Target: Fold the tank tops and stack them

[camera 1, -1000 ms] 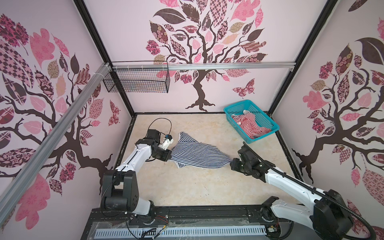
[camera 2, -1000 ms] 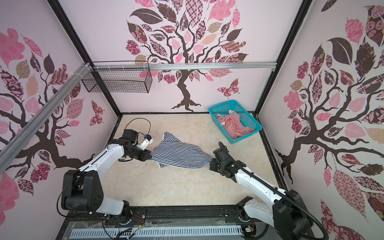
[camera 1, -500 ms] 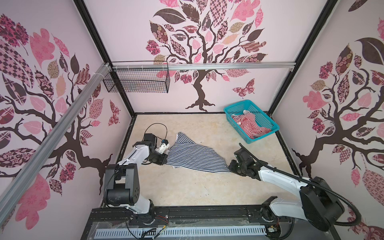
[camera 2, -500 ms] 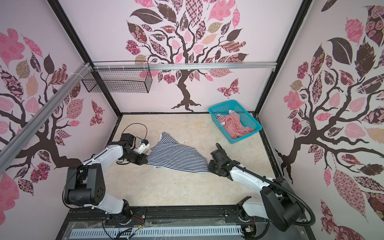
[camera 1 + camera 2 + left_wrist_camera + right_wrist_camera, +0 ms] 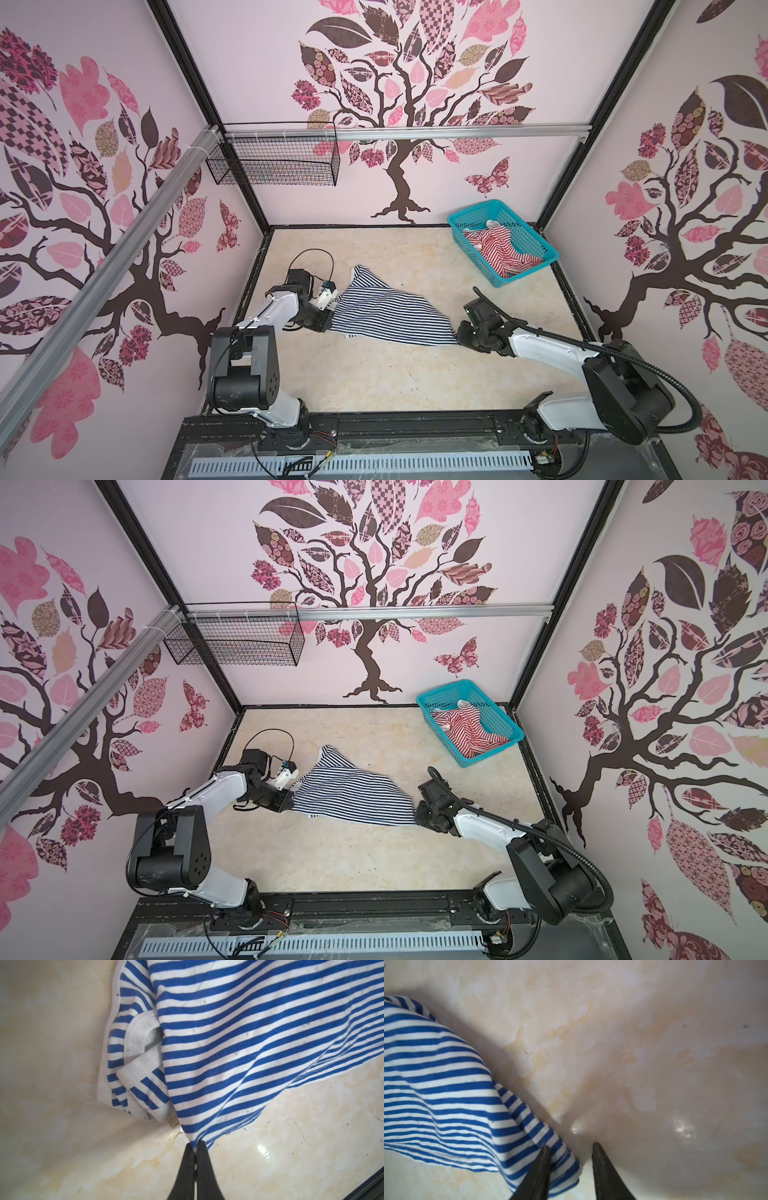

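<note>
Left wrist view: left tool clenched on a hem corner of the navy-and-white tank top, cloth running taut away from the tips, a white-edged strap bunched underneath beside it. Right wrist view: right tool has its jaws apart. The opposite corner of the same top lies slack against one side and partly in the gap, so it reads as released, not pinched. Changed over the last second, going by both top views: both arms drew back toward the robot's side of the bench and the top came with them. It went from a draped, half-lifted shape to mostly flat, spread between the two tools. Wrinkles remain and one far flap pokes out. Looks like the lay-out step is finishing, with no fold made yet. Red-and-white tank top sits crumpled in the teal basket at the back right, not started. Likely next: the left lets go too, then smoothing or a first fold. Risk: the tucked strap gets folded in.
</note>
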### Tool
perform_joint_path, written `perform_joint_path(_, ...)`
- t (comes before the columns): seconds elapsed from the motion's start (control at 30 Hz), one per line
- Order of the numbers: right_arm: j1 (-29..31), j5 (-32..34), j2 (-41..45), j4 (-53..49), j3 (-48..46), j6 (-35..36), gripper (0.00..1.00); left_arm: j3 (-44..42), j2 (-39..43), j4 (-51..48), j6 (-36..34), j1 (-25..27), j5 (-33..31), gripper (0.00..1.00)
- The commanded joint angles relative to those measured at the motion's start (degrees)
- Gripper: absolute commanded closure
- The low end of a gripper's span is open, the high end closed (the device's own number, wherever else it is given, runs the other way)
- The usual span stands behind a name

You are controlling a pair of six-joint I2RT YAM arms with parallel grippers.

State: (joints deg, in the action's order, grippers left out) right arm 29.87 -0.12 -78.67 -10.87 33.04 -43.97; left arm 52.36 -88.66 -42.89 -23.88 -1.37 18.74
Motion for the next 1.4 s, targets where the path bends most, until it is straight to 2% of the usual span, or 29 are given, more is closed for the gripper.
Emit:
perform_joint_path(0.0, -0.1, -1.5, -2.4, -1.0, 1.3, 1.0, 0.62, -0.8, -0.6, 0.5, -0.2, -0.3, 1.2, 1.0)
perform_joint_path(0.2, 1.9, -1.8, -3.8, -1.2, 1.8, 1.4, 0.62, -0.9, -0.7, 0.6, -0.4, -0.3, 1.0, 1.0)
perform_joint_path(0.5, 7.2, 4.8, -8.7, -6.1, 3.4, 3.0, 0.64, -0.8, -1.1, 0.8, -0.3, -0.3, 0.2, 1.0)
perform_joint_path(0.7, 8.3, 7.1, -9.8, -7.6, 3.1, 3.1, 0.55, -0.9, -1.7, 1.3, -0.3, -0.4, -0.1, 1.0)
perform_joint_path(0.77, 8.5, 6.5, -8.8, -7.0, 2.6, 3.1, 0.54, -0.9, -1.9, 1.4, -0.3, -0.4, -0.1, 1.0)
perform_joint_path(0.9, 8.5, 3.6, -1.5, -3.2, 0.1, 2.5, 0.5, -0.8, -2.4, 1.6, -0.4, -0.4, -0.4, 1.0)
perform_joint_path(1.13, 8.5, 4.1, 6.4, -5.2, 0.5, -0.5, 0.49, -0.8, -2.7, 1.8, -0.5, -0.4, -0.8, 1.0)
perform_joint_path(1.37, 8.5, 5.7, 4.4, -7.1, 0.7, -1.1, 0.54, -0.8, -2.3, 1.6, -0.6, -0.4, -0.8, 1.0)
